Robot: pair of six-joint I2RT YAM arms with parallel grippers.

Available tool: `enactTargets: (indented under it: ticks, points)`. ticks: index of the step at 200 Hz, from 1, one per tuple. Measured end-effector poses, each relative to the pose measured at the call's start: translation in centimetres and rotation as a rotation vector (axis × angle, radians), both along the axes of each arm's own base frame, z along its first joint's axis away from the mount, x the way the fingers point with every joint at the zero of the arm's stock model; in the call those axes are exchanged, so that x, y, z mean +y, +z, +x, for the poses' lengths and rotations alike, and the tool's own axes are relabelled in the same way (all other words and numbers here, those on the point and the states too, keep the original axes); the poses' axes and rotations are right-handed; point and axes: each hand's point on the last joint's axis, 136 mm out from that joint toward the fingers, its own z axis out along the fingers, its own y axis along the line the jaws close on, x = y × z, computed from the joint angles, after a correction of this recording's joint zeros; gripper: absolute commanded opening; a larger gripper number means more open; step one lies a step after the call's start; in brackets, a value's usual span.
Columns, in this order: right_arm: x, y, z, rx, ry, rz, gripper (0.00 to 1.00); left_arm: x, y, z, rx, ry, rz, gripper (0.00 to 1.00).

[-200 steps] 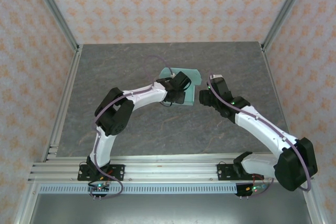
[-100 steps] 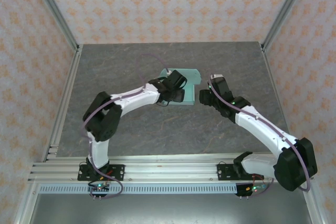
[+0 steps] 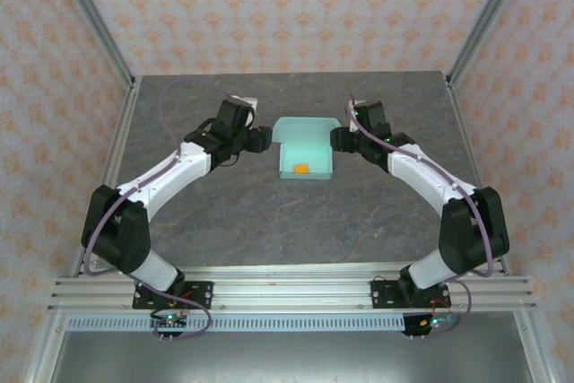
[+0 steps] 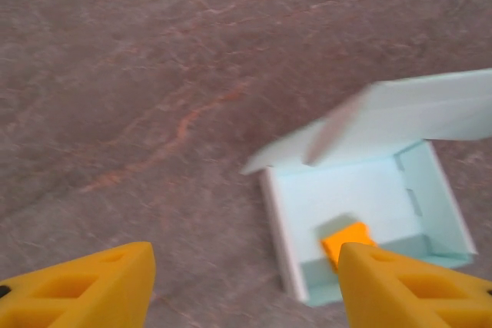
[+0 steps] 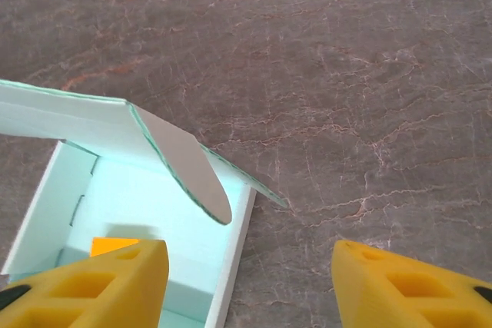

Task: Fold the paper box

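The paper box (image 3: 305,157) is a pale mint-blue open tray in the middle of the table, its lid (image 3: 306,126) standing up at the far side. A small orange piece (image 3: 301,168) lies inside. My left gripper (image 3: 263,139) is open just left of the box, apart from it. My right gripper (image 3: 337,139) is open at the box's right rear corner. In the left wrist view the box (image 4: 361,190) and its left wall sit ahead of the open gripper (image 4: 246,289). In the right wrist view the box (image 5: 146,197), a rounded flap (image 5: 184,167) and the right wall lie above the open gripper (image 5: 246,282).
The grey marbled table (image 3: 269,213) is walled by patterned panels with metal frame rails (image 3: 108,177) on the left and right. Both arm bases are bolted to the rail (image 3: 287,293) at the near edge.
My left arm has swung off the box to its left side, uncovering the tray and the orange piece. My right gripper has moved back toward the box's right rear corner.
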Motion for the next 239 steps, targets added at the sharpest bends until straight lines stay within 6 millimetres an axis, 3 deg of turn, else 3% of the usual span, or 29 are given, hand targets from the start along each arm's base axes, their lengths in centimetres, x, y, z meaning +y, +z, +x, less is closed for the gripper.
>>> enactTargets:
  ticks: [65, 139, 239]
  points:
    - [0.1, 0.3, 2.3, -0.045, 0.103, -0.091, 0.47, -0.2, -2.5, 1.0, 0.005, -0.215, 0.06, 0.66]
    - [0.7, 0.0, 3.7, -0.057, 0.176, -0.161, 0.44, -2.6, -2.8, 2.9, -0.044, -0.411, 0.108, 0.67]
    - [0.8, -1.5, 3.7, -0.038, 0.238, -0.212, 0.44, -5.2, -3.9, 4.6, -0.047, -0.534, 0.063, 0.55]
